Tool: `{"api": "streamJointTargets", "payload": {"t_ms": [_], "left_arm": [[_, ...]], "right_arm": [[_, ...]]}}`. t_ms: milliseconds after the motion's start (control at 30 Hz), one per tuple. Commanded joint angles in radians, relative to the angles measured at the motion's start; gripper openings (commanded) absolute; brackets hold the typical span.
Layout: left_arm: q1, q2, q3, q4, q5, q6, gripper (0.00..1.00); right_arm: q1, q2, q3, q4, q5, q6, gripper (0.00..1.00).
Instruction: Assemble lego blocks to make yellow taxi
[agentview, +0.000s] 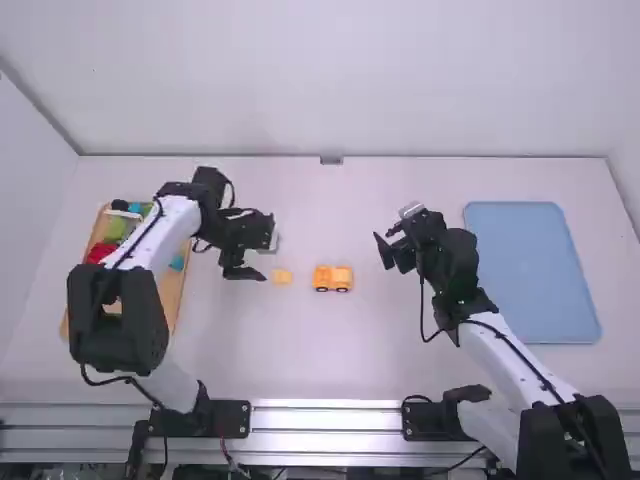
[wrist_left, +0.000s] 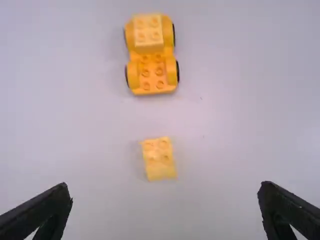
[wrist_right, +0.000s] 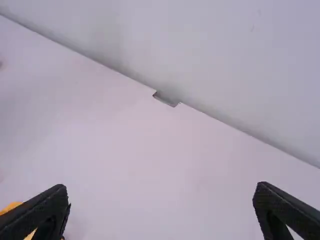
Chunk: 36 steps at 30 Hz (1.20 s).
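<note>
High view: your jaws are spread on both sides, yellow brick loose on the table

Your left gripper (agentview: 262, 247) is spread wide, nothing between the fingers. The left wrist view has both fingers well apart at its bottom edge, with the yellow brick (wrist_left: 159, 159) ahead of them, touching neither. Your right gripper (agentview: 390, 233) is also spread wide and holds nothing; it's on the right side of the car, apart from it.

Brick lies studs up, near your left gripper in the high view. It has four studs and a smooth end. The orange-yellow car (agentview: 332, 278) is upright on its black wheels, just to the right of the brick, not touching it. A lighter yellow block (wrist_left: 148, 31) sits on the car's end farther from the brick; studs show on the rest of the base.

Further out, you've got the wooden tray (agentview: 171, 300) on the left, partly under your left arm, with red pieces (agentview: 101, 252), green pieces (agentview: 118, 229) and other colours in it. Blue tray (agentview: 530, 270) lies flat on the right, beyond your right arm.
</note>
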Motion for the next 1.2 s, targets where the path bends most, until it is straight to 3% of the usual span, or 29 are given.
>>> {"api": "streamJointTargets", "payload": {"t_ms": [0, 233, 433, 700, 1067, 1167], "left_arm": [[0.057, 0.004, -0.055, 0.006, 0.188, 0.114, 0.99], [0.089, 0.004, -0.143, 0.06, 0.197, 0.111, 0.99], [0.083, 0.006, -0.246, 0.117, 0.22, 0.31, 0.99], [0.087, 0.135, -0.351, 0.525, 0.351, -0.084, 0.99], [0.084, 0.304, -0.385, 0.739, 0.421, -0.153, 0.99], [0.079, 0.312, -0.418, 0.863, 0.421, -0.3, 0.99]], "right_arm": [[0.001, -0.018, -0.006, 0.01, 0.002, 0.002, 0.98], [0.001, -0.018, -0.006, 0.024, 0.0, 0.012, 0.98], [0.001, -0.018, -0.006, 0.025, -0.095, 0.001, 0.98], [0.001, -0.018, -0.006, 0.039, -0.158, -0.04, 0.98], [0.001, -0.018, -0.006, 0.039, -0.164, -0.034, 0.98], [0.003, -0.018, -0.006, 0.039, -0.164, -0.034, 0.98]]}}
